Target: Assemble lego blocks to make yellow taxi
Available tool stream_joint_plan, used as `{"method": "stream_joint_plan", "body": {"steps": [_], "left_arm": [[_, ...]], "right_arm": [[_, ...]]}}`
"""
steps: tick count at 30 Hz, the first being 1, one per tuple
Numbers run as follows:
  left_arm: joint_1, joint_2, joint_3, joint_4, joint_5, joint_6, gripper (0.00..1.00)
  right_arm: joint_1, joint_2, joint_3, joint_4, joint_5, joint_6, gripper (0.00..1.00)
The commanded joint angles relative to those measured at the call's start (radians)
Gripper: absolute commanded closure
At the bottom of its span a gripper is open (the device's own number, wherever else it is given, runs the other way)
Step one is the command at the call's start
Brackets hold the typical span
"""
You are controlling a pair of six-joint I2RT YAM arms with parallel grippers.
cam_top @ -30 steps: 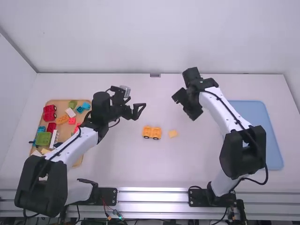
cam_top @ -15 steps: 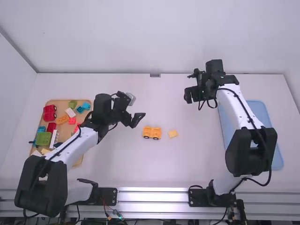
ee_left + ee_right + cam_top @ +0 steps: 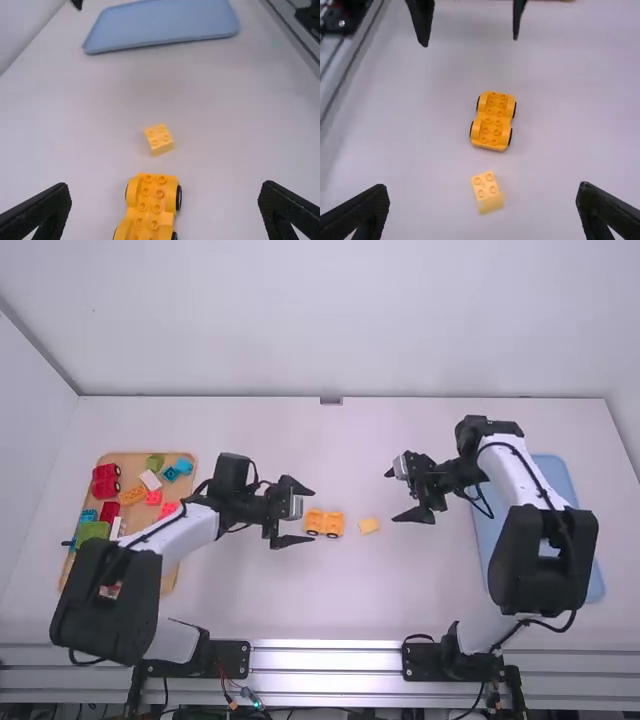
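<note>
Orange car base [image 3: 492,121] — yellow block [image 3: 485,185]

High view: farthest off, above and behind the arms [image 3: 178,537], facing down and toward 12 o'clock across the bench [image 3: 250,590]. Closer in, the left wrist view slants down toward the high view's 3 o'clock, reaching the blue tray [image 3: 165,25]; the right wrist view slants toward 9. All three share the wheeled base [image 3: 324,523] and small yellow block [image 3: 369,525].

I can read no words, numbers or signs anywhere here (and I do like a good label).
</note>
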Motion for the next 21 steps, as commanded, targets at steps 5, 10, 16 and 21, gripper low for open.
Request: {"method": "stream_joint_plan", "body": {"steps": [5, 10, 16, 21], "left_arm": [[0.004, 0.14, 0.014, 0.063, 0.109, 0.103, 0.01], [0.004, 0.208, 0.039, 0.056, 0.107, 0.1, 0.0], [0.004, 0.216, 0.042, 0.058, 0.105, 0.096, 0.01], [0.004, 0.216, 0.042, 0.056, 0.107, 0.096, 0.01]], "right_arm": [[0.067, -0.017, -0.158, 0.222, 0.016, -0.089, 0.01], [0.114, 0.007, -0.265, 0.518, 0.056, 0.171, 0.01], [0.113, 0.089, -0.295, 0.55, 0.054, 0.119, 0.01], [0.072, 0.208, -0.256, 0.541, -0.008, 0.089, 0.01]]}}
